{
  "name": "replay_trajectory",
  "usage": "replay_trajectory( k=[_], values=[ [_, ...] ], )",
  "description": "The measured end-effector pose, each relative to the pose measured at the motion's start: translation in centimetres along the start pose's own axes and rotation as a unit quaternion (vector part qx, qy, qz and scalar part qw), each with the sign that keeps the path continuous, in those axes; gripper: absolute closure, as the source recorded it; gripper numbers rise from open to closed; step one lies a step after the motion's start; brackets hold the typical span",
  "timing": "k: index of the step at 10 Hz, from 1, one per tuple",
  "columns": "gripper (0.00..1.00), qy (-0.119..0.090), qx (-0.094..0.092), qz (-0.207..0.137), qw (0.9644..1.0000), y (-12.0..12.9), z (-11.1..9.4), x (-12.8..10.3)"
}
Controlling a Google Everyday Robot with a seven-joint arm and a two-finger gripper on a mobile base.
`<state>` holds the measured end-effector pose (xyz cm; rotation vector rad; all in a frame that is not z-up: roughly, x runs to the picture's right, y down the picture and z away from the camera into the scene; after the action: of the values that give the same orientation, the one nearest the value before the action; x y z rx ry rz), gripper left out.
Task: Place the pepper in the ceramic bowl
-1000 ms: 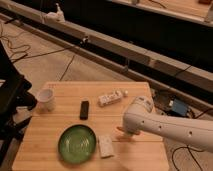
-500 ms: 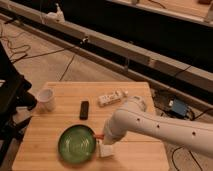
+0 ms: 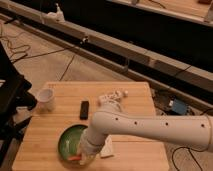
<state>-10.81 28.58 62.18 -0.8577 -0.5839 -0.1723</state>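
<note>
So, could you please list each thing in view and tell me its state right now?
gripper: over the near rim of the bowl, jaws shut on the pepper
pepper: held, at the bowl's near edge
ceramic bowl: upright on the table
white cup: upright, apart from the bowl
black bar: lying flat
white packet: flat, beside the bowl

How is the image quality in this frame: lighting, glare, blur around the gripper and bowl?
Camera view: warm, dim indoor light, soft overall; the green bowl shows a faint sheen, no harsh glare. The gripper sits low over the bowl's right rim, smeared, with the orange pepper at its tip. The arm casts a soft shadow on the table. The background past the table is dark.
</note>
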Motion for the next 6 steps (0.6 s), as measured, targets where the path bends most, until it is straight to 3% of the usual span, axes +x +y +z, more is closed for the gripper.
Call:
replay_trajectory(
  k=[4,5,6],
  values=[
    [1.00,0.029,0.017,0.022,0.9992,-7.2,2.6,0.9],
    [0.98,0.026,0.012,0.030,0.9992,-8.1,3.3,0.8],
    [0.90,0.012,-0.003,0.037,0.9992,-8.0,4.0,0.3]
  ],
)
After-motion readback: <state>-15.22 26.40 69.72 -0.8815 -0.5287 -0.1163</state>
